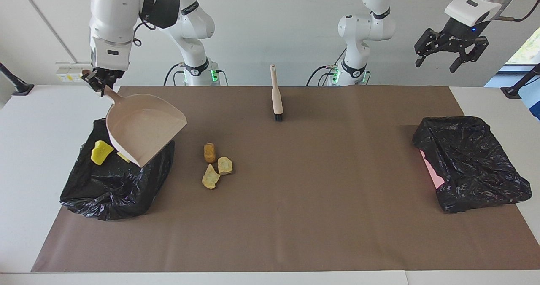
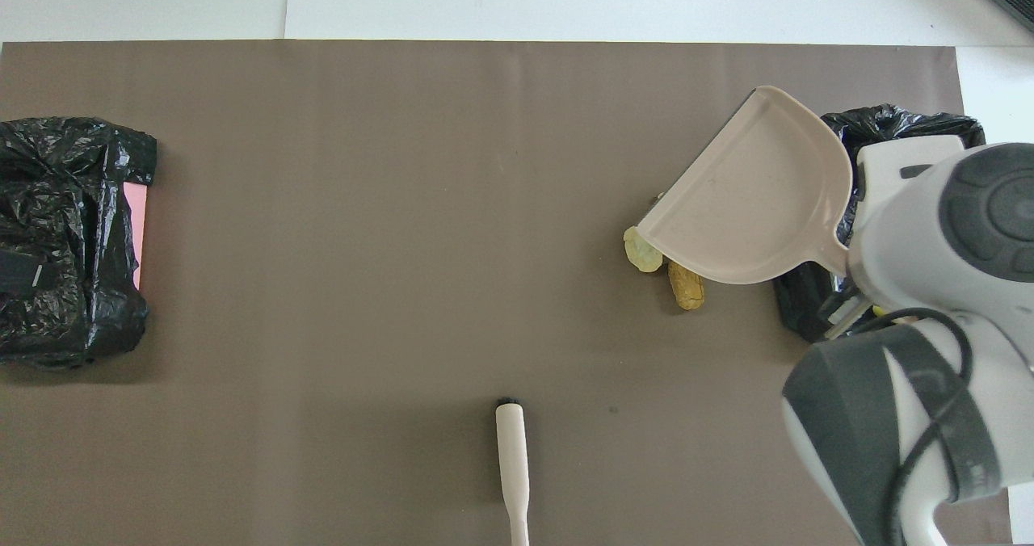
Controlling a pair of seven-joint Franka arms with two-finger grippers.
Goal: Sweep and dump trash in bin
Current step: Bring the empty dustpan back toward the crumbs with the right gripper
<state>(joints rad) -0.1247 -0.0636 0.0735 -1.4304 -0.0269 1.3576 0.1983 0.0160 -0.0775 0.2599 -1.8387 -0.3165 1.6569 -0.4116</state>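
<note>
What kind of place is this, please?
Probably a robotics lab: two white arms mounted at a table covered by a brown mat, with staged props, a brush and lined bins, under plain white walls.

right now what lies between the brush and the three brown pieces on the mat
Nothing: in the facing view the mat is bare between the brush and the three brown pieces. The overhead view agrees.
</note>
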